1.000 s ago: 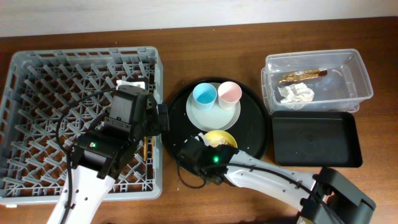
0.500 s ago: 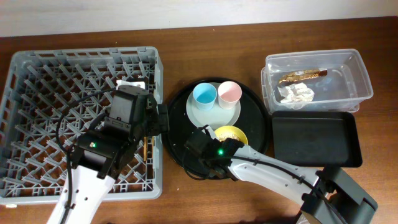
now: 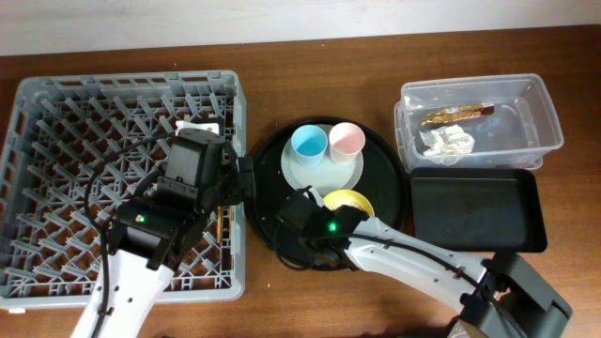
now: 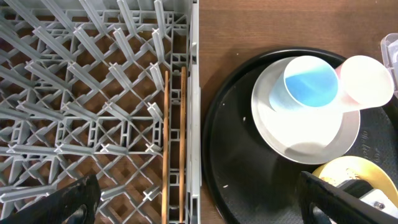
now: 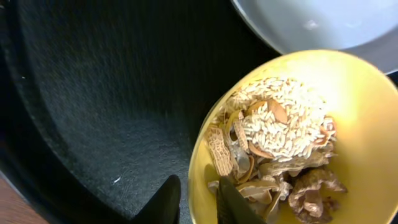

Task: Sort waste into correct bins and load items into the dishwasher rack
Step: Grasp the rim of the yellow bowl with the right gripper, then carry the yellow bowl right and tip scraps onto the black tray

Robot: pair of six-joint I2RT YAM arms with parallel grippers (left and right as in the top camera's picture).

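Observation:
The yellow bowl [image 3: 349,200] holds tan food scraps [image 5: 280,130] and stands on the round black tray. My right gripper [image 5: 198,199] is partly open at the bowl's near rim [image 5: 202,168], one finger outside and one inside. My left gripper [image 4: 199,202] is open and empty above the right wall of the grey rack [image 3: 56,122]. The wooden chopsticks [image 4: 166,143] lie in the rack along that wall. The blue cup [image 3: 308,144] and the pink cup [image 3: 346,141] stand on the pale plate [image 3: 319,174]. The napkin [image 3: 447,141] and the gold wrapper [image 3: 457,114] lie in the clear tub [image 3: 545,122].
The round black tray [image 3: 385,188] sits between the rack and the bins. The shallow black tray [image 3: 477,211] lies in front of the clear tub, at the right. My right arm stretches along the table's front edge.
My right gripper has moved the yellow bowl a little to the right and back on the round tray. The left arm has not moved.

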